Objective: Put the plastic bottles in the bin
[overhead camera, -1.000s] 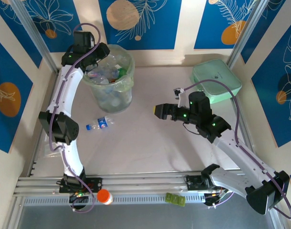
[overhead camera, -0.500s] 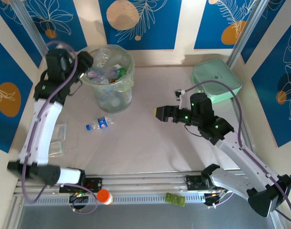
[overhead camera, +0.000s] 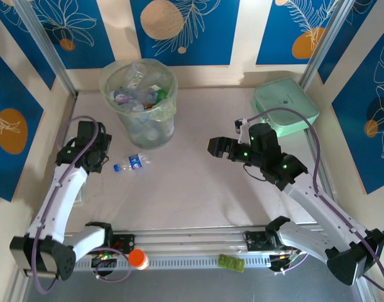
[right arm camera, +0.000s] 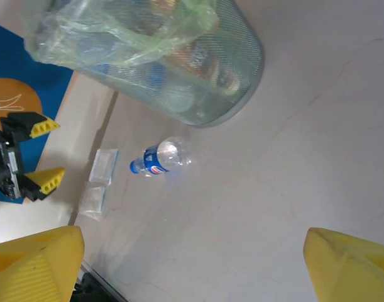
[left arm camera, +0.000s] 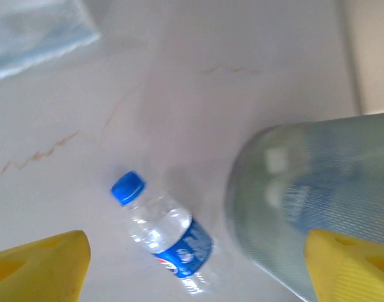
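The bin (overhead camera: pixel 159 129) stands at the back left, lined with a thin bag and holding several plastic bottles (overhead camera: pixel 138 95). One clear bottle (overhead camera: pixel 130 165) with a blue cap and label lies on the table in front of it, also seen as the bottle (left arm camera: pixel 166 236) and the bottle (right arm camera: pixel 160 157). My left gripper (overhead camera: pixel 106 160) hovers just left of it, open, with the bottle ahead of its yellow fingertips (left arm camera: pixel 44 261) and the bin wall (left arm camera: pixel 305 189) to the right. My right gripper (overhead camera: pixel 213 146) is open at mid-table, well right of the bottle, facing the bin (right arm camera: pixel 235 69) and the left gripper (right arm camera: pixel 47 153).
A flat mint-green case (overhead camera: pixel 285 104) sits at the back right. Small clear plastic bags (right arm camera: pixel 104 167) lie left of the bottle near the table's left edge. An orange-capped object (overhead camera: pixel 137 258) and a green item (overhead camera: pixel 231 262) rest on the front rail.
The left arm has swung from above the bin down to hover over the table beside the lying bottle, and its jaws have widened. The right gripper has hardly moved.
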Action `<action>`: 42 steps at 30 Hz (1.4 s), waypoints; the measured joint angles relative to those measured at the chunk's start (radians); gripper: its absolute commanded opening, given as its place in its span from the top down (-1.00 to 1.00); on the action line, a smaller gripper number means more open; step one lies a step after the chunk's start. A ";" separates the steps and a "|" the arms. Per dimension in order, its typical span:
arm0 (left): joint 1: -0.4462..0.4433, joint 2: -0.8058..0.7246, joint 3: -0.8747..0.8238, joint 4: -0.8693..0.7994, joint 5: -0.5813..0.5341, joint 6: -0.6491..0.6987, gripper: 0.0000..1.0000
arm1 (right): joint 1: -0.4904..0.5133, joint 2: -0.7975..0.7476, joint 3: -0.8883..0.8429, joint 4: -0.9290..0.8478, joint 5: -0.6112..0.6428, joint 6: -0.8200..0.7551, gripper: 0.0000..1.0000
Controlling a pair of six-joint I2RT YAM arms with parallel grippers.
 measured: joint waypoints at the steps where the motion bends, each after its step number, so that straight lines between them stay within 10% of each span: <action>1: 0.004 0.016 -0.017 0.006 0.014 -0.018 -0.83 | 0.000 0.003 0.000 -0.003 0.005 0.005 -0.81; 22: 0.052 0.393 -0.121 0.233 0.175 -0.293 -0.79 | 0.000 0.057 0.000 -0.002 0.037 0.052 -0.81; 42: 0.053 0.517 -0.118 0.285 0.167 -0.321 0.44 | -0.010 -0.017 -0.010 -0.010 0.048 0.051 -0.80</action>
